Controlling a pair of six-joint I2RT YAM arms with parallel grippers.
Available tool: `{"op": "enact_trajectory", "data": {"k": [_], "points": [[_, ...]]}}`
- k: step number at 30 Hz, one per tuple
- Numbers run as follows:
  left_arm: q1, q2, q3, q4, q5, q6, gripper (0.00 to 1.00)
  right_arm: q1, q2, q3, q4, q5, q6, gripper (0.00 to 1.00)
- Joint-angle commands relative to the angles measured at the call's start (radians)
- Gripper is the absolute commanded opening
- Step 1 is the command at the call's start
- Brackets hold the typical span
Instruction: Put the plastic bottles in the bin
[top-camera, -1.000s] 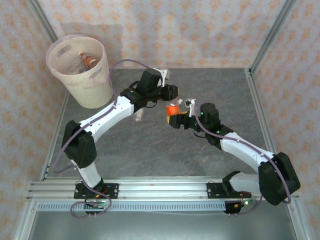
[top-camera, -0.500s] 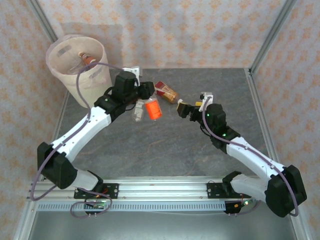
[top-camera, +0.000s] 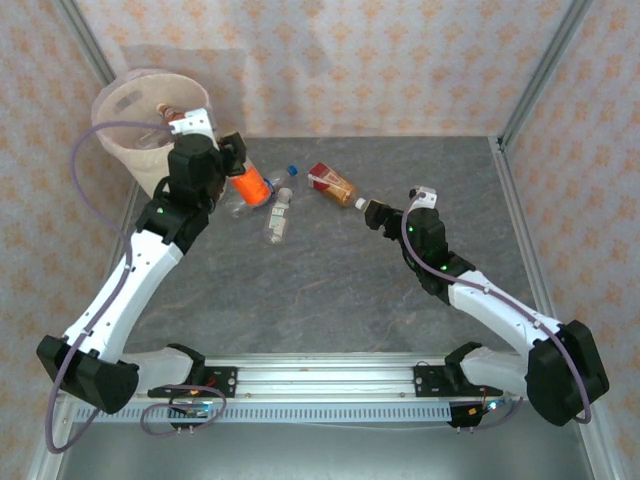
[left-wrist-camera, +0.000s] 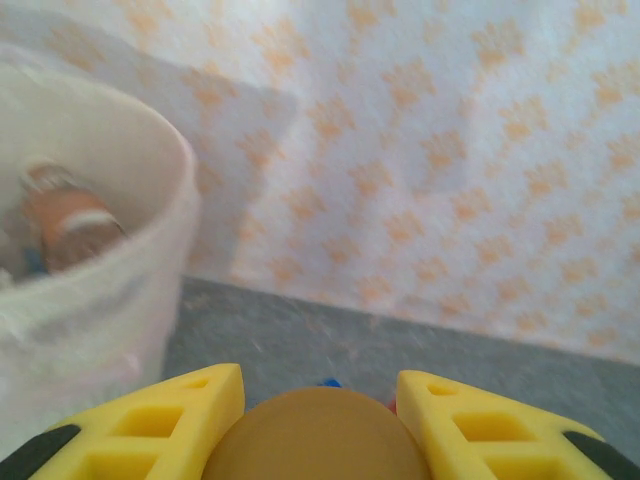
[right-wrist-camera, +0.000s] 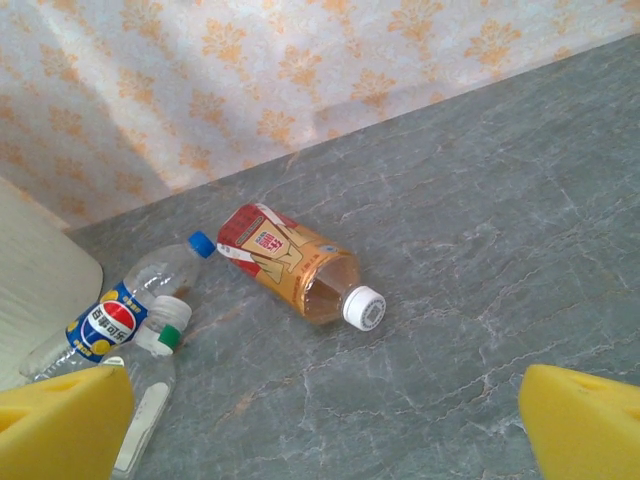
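Bottles, three of them, lie on open table (top-camera: 330, 290) left of the empty, wide-spread right gripper (top-camera: 372, 212), the red bottle (top-camera: 333, 184) nearest it, while the left gripper (top-camera: 238, 175), clamped on an orange bottle (top-camera: 255, 187), hangs just beside the bin (top-camera: 135, 160) rim, another bottle (top-camera: 172, 114) already inside.

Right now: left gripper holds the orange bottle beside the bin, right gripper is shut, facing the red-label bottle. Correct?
No: the right gripper is open; the right wrist view shows its fingers wide apart, facing the red-label bottle. The left gripper does hold the orange bottle beside the bin.
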Motion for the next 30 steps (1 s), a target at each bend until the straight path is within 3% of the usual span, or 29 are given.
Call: {"op": "enact_trajectory", "data": {"k": [1, 6, 15, 23, 30], "points": [[0.053, 0.033, 0.108, 0.049, -0.091, 0.106, 0.00, -0.004, 0.003, 0.011, -0.007, 0.034, 0.012, 0.99], [0.152, 0.154, 0.312, 0.003, -0.090, 0.154, 0.00, -0.005, 0.009, 0.016, -0.013, 0.028, 0.021, 0.99], [0.335, 0.345, 0.523, 0.013, -0.065, 0.129, 0.00, -0.006, -0.001, 0.019, -0.039, 0.035, 0.016, 0.99], [0.542, 0.556, 0.760, -0.124, 0.035, -0.081, 0.00, -0.006, 0.006, 0.017, -0.047, 0.052, 0.016, 0.99], [0.560, 0.666, 0.806, -0.055, -0.085, 0.003, 0.00, -0.006, 0.022, 0.029, -0.056, 0.045, 0.020, 0.99]]}}
